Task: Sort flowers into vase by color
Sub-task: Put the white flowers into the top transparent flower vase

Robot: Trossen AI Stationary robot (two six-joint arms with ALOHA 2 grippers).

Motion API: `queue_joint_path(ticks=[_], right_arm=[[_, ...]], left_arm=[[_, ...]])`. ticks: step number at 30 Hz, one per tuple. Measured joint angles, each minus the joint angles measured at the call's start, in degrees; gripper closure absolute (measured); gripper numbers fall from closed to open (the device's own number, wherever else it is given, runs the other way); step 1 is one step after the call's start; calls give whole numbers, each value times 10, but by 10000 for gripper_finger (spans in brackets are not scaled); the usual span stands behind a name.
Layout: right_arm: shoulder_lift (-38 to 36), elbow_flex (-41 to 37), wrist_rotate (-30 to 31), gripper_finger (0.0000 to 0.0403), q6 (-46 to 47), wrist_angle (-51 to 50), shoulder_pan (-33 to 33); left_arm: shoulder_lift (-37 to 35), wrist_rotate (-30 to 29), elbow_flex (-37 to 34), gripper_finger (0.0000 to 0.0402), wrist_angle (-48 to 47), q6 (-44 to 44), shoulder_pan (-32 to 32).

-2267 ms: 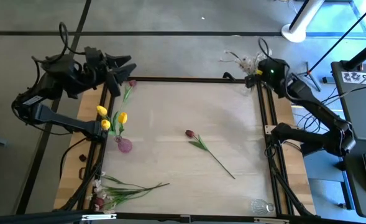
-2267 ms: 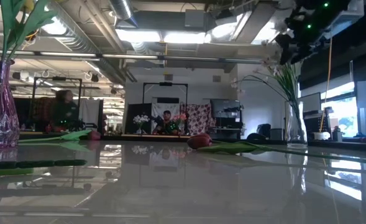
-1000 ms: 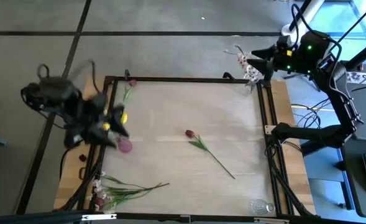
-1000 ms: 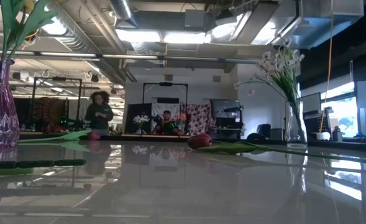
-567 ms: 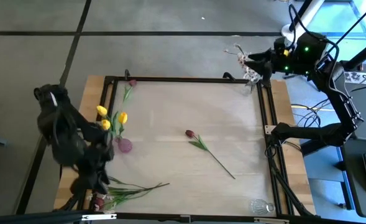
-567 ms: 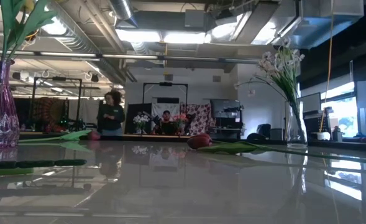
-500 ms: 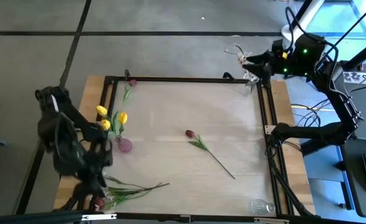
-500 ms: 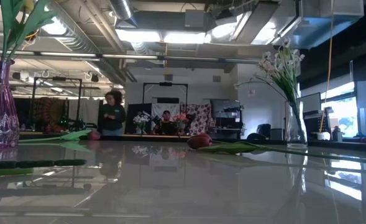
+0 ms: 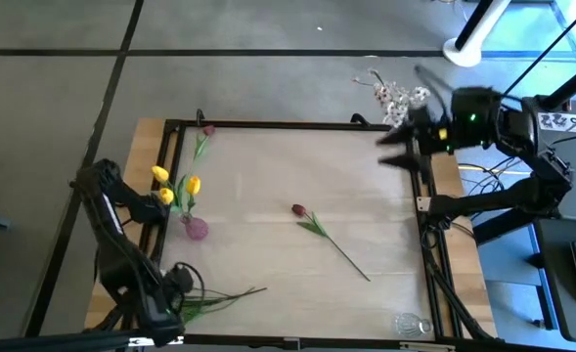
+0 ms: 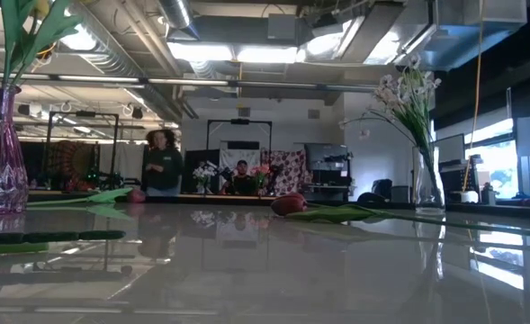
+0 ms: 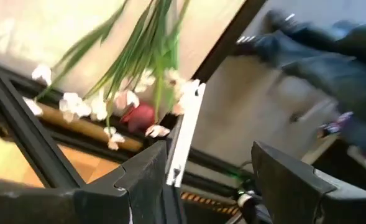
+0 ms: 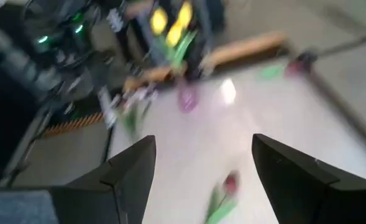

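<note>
Blurring hides right pincer (image 9: 397, 147); left pincer (image 11: 210, 165) gapes empty.

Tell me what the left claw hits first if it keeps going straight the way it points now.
Likely the bunch of loose flowers at the table's corner: the open left claw points at their white-pink blossoms and a dark red tulip beside the black frame rail. Depth is unclear.

Yellow tulips (image 9: 173, 185) fill a purple vase (image 9: 197, 229); a dark red tulip (image 9: 298, 209) has a green stem.
</note>
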Motion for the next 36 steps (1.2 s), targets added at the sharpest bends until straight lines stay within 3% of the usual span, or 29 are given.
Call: queue_joint_path(ticks=[7,14,19,25,31,36], right_arm=[[4,0,128,139,53,-95,159],[15,0,212,139,118,-91,283],[23,0,262,139,153,-90,351],[45,0,317,139,166,-88,393],[80,0,325,139,163,-84,396],[124,0,349,139,129,-50,395]], left_arm=[[27,15,-107,171,52,-12,-2],[44,13,-238,171,132,15,-2],[67,-15,-272,171,185,54,-1],[132,-59,-273,171,245,141,14],[158,-69,-271,173,292,183,70],[149,-164,-271,187,329,246,132]])
